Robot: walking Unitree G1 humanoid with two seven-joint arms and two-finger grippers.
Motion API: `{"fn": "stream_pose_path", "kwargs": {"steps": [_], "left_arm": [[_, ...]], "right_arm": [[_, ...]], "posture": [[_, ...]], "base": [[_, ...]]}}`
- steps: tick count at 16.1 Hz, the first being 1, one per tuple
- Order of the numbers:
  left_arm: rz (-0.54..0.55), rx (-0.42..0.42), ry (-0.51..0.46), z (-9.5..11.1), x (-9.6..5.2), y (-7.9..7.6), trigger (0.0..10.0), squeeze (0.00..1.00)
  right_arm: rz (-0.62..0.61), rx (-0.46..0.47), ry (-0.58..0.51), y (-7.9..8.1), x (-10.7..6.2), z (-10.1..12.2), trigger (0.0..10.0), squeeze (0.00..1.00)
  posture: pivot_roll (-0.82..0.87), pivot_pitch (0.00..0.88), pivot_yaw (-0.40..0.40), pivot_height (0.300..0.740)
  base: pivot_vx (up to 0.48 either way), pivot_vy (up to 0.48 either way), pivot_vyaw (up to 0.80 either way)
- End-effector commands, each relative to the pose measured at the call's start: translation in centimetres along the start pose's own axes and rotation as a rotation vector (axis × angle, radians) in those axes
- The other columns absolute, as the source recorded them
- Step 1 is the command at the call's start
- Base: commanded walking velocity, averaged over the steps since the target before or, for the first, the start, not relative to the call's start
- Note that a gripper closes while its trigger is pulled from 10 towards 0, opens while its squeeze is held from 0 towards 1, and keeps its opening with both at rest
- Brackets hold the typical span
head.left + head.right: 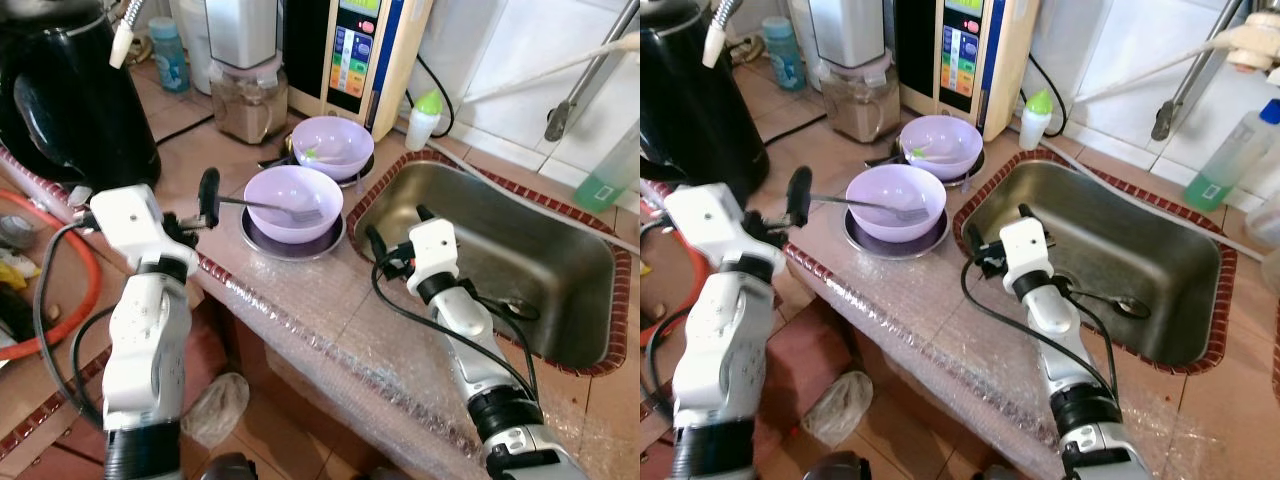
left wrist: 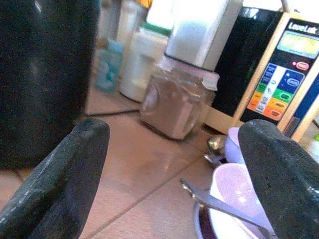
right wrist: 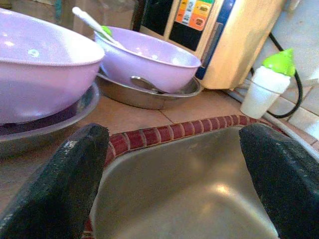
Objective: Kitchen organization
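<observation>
The left end effector (image 1: 207, 197) has its two black fingers spread wide and holds nothing. It sits just beside the end of a fork (image 1: 262, 205) handle. The fork leans in the near purple bowl (image 1: 293, 203), with its handle sticking out over the rim toward the end effector.

The right end effector (image 1: 397, 233) is also spread wide and holds nothing. It hovers at the near corner of the steel sink (image 1: 560, 322), close to the red brick rim.

The fork looks thin, hard and light. It may be slippery, so the best place to take it is the bare handle outside the bowl. The bowls look like light plastic. They would not break easily, but they could slide on their plates if pushed.

There are two purple bowls. The near one sits on a round steel plate (image 1: 262, 241). The far purple bowl (image 1: 333, 146) sits on another steel plate and has a white and green utensil (image 1: 312, 155) inside. So there are two steel plates too. One spoon (image 1: 1118, 303) lies at the bottom of the sink. All of this rests on the tiled tabletop (image 1: 320, 300), which has bubble wrap over its front part.
</observation>
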State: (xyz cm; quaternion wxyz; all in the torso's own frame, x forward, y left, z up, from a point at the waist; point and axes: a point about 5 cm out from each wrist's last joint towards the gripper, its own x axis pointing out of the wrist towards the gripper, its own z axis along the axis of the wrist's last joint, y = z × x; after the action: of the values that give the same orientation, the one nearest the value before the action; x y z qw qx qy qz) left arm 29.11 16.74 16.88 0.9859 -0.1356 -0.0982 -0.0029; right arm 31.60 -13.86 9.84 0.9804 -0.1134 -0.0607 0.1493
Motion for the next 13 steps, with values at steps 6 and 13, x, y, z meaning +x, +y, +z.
{"fn": "stream_pose_path", "kwargs": {"steps": [6,13], "left_arm": [[-0.053,-0.269,0.167,-2.6,2.2,-0.5,0.0,0.00],[-0.121,-0.314,0.242,-3.2,2.9,-1.2,0.0,0.00]], "right_arm": [[0.067,0.014,-0.041,0.4,-1.3,0.7,10.0,0.00],[0.162,0.034,-0.021,1.3,-2.2,0.7,10.0,0.00]], "posture": [[0.02,0.000,-0.005,0.740],[0.00,0.000,0.024,0.740]], "base": [[0.000,0.000,0.00],[0.000,0.000,0.00]]}}
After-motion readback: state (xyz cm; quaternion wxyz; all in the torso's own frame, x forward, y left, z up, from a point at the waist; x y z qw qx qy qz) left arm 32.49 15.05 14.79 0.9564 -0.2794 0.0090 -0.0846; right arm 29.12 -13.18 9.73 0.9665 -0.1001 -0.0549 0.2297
